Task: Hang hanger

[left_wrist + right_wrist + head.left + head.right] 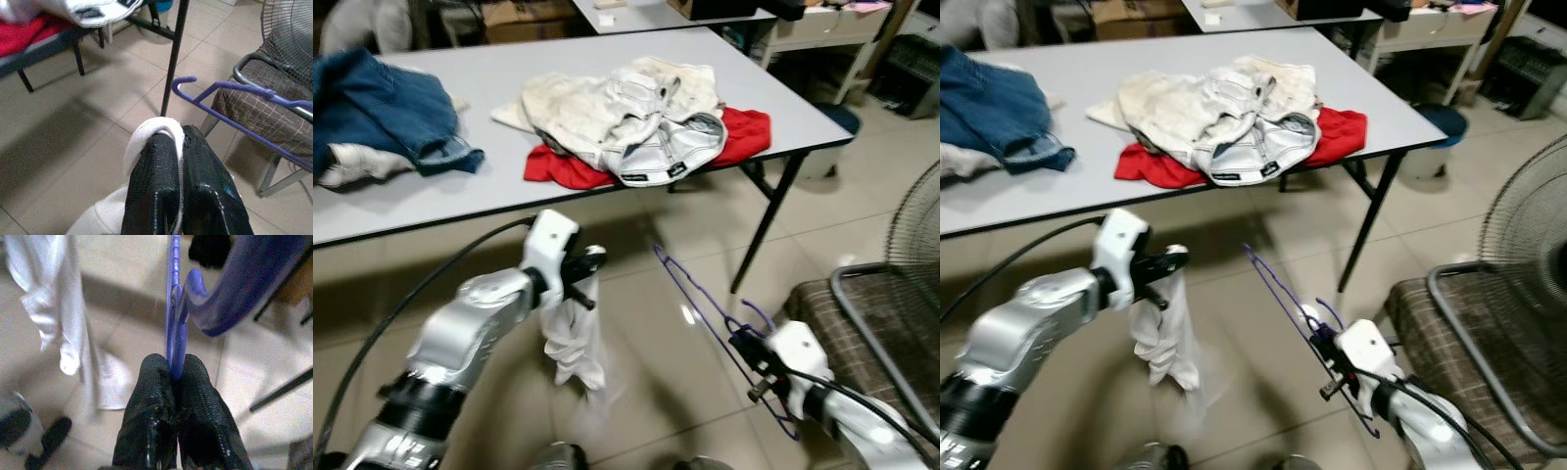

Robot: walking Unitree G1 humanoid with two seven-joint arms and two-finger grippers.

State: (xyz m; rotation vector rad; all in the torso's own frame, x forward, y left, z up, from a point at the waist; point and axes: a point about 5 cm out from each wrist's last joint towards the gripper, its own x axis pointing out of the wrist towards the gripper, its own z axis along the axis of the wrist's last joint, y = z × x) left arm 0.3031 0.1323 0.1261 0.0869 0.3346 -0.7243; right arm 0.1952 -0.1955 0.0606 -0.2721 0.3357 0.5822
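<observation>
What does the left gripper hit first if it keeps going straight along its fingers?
Probably the purple hanger held by the right gripper. From the left gripper, shut on a white garment, the hanger's bar crosses just ahead, before the chair. Depth is unclear; it could pass under.

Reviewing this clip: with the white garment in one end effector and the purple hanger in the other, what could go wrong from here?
1. The left end effector pinches only a small fold of the white garment; most hangs loose and could slip out.
2. The right end effector grips the purple hanger near its hook, so the long frame may swing or twist.
3. The chair sits close beside the right arm, so the hanger might snag on it.
</observation>
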